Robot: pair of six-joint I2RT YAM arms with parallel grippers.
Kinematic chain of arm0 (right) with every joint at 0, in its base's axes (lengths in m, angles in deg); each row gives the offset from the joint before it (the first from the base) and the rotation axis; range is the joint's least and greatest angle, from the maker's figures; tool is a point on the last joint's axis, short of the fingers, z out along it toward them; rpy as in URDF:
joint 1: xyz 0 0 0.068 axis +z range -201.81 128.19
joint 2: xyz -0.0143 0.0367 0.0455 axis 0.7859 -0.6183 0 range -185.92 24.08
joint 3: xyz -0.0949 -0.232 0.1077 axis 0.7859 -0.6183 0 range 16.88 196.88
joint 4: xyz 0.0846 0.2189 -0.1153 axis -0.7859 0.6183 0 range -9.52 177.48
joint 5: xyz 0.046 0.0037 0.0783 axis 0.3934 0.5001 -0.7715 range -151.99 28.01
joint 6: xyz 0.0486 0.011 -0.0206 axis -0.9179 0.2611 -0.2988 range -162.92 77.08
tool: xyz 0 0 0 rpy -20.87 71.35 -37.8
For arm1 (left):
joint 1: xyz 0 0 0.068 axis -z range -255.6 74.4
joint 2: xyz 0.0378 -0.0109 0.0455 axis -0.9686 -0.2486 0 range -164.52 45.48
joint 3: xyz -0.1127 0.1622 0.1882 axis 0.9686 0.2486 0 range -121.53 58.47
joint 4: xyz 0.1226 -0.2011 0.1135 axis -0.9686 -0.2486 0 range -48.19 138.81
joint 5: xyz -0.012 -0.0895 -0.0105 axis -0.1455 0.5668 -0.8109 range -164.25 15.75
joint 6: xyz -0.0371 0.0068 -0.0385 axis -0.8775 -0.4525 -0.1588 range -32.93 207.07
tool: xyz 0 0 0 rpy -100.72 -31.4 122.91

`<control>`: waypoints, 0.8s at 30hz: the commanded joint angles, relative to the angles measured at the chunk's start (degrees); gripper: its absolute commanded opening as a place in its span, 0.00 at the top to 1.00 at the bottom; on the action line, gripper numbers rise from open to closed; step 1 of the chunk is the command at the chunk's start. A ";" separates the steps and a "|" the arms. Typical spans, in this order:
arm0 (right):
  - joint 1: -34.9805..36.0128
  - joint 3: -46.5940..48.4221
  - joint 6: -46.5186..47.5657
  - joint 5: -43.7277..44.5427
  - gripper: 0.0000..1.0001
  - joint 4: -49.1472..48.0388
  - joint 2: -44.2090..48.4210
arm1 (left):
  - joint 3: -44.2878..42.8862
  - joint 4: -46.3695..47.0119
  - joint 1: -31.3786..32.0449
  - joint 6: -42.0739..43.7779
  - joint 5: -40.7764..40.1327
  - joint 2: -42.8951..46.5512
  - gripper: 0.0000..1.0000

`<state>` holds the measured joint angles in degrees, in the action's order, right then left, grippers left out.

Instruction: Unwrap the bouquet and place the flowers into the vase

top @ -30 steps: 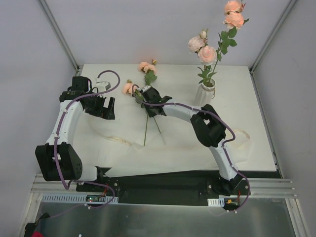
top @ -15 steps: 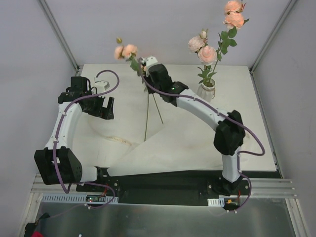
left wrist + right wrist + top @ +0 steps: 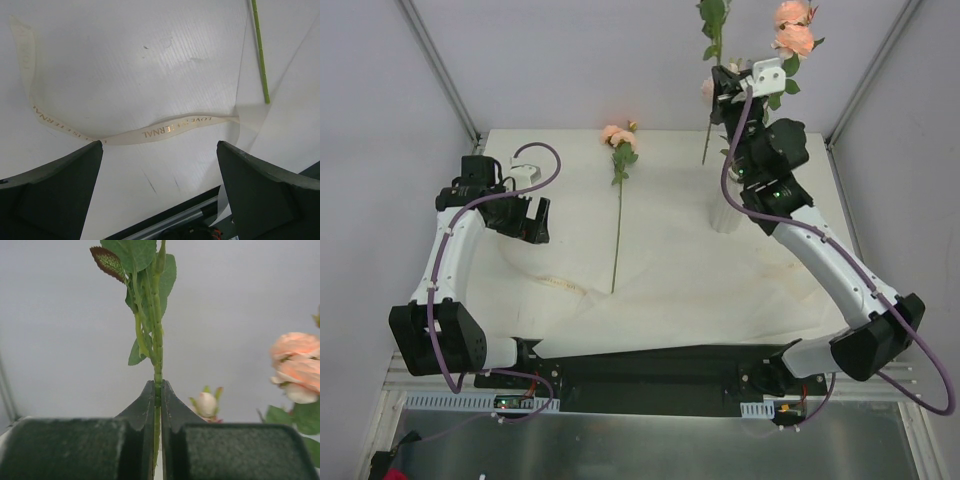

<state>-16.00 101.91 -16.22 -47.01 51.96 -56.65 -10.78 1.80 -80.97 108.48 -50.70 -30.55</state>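
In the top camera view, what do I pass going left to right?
Open black left gripper, long-stemmed peach rose lying flat, right gripper shut on a leafy green stem, tall upright peach roses.

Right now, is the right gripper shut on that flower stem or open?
The right gripper is shut on the flower stem: its fingers pinch it with no gap.

Top: overhead, rearward. Left wrist: downward, close, sharing lying stem (image 3: 260, 50). Right: seemingly level.

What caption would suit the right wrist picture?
Right gripper pinching a leafy green stem upright, peach roses beyond.
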 commanded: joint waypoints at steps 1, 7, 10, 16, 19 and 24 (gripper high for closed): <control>-4.16 -3.20 3.36 0.30 0.99 -9.44 3.99 | -1.76 -1.69 -0.43 0.83 2.55 1.59 0.02; -8.39 -10.41 10.55 11.01 0.99 -20.51 8.13 | -1.85 -1.60 -0.52 0.83 3.34 1.15 0.03; -9.27 -14.01 12.49 15.42 0.99 -25.36 8.66 | -2.02 -1.60 -0.52 0.92 3.43 0.71 0.03; -10.59 -19.02 13.56 16.83 0.99 -31.77 8.92 | -2.64 -1.60 -0.52 0.21 4.05 -0.26 0.04; -11.46 -21.48 12.77 17.18 0.99 -34.94 8.83 | -2.82 -1.69 -0.43 0.30 4.22 -0.26 0.04; -13.57 -24.30 9.52 17.80 0.99 -38.72 8.22 | -3.26 -1.60 -0.44 0.39 4.31 -0.26 0.04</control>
<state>-28.10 78.57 -4.37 -30.90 22.19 -49.48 -11.68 1.32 -80.97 108.56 -48.47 -30.84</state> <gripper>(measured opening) 0.034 0.964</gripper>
